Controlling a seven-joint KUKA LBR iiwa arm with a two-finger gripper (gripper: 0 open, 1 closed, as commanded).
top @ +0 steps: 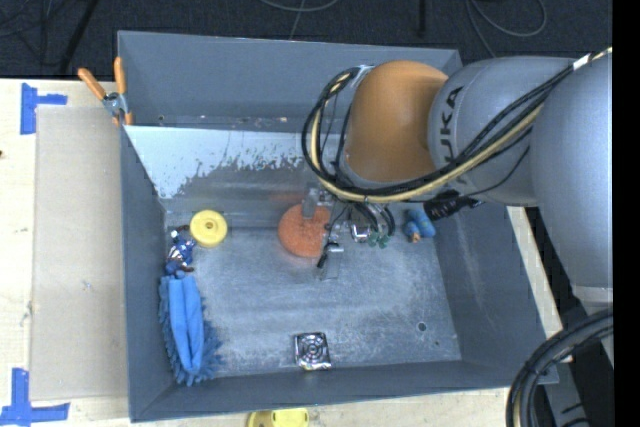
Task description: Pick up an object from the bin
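My gripper [330, 250] hangs low over the middle of the bin, just under the orange wrist cover. Right at its left side lies a flat, round orange-brown thing [297, 233] on the bin floor, partly covered by the gripper on its right edge. I see nothing held in the gripper. A yellow round cap-like thing [208, 228] lies further left, well apart from the gripper.
A blue fringed cloth or duster [185, 323] lies along the left wall, with a small blue-and-white figure [180, 253] above it. A small silver square piece [312, 350] rests by the front wall. A small blue thing [420, 225] shows under the arm's cables.
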